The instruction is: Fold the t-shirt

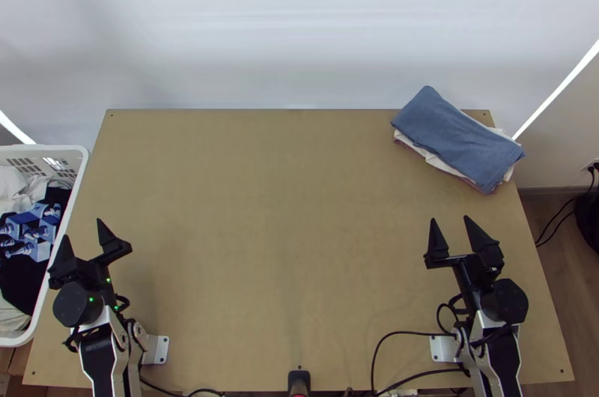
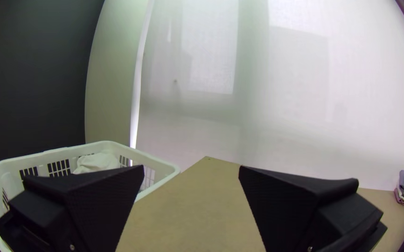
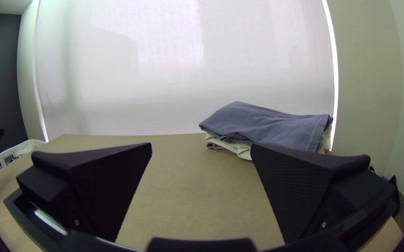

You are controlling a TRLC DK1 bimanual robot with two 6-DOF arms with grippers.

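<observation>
A blue-grey cloth (image 1: 457, 138) lies folded on top of a stack at the table's back right corner, with white and reddish cloth under it; the right wrist view shows the blue-grey cloth (image 3: 267, 123) too. Short of that stack, my right gripper (image 1: 448, 222) stands open over the table's right part; its fingers are apart in its own view (image 3: 201, 147). At the left, beside the basket, my left gripper (image 1: 82, 231) is open, and nothing is between its fingers in the left wrist view (image 2: 191, 169).
A white basket (image 1: 84, 165) with white, black and blue-patterned clothes stands at the table's left edge. Bare wood of the table (image 1: 277, 225) stretches between the arms. Black cables (image 1: 378, 344) lie along the near edge, close to the right arm's base.
</observation>
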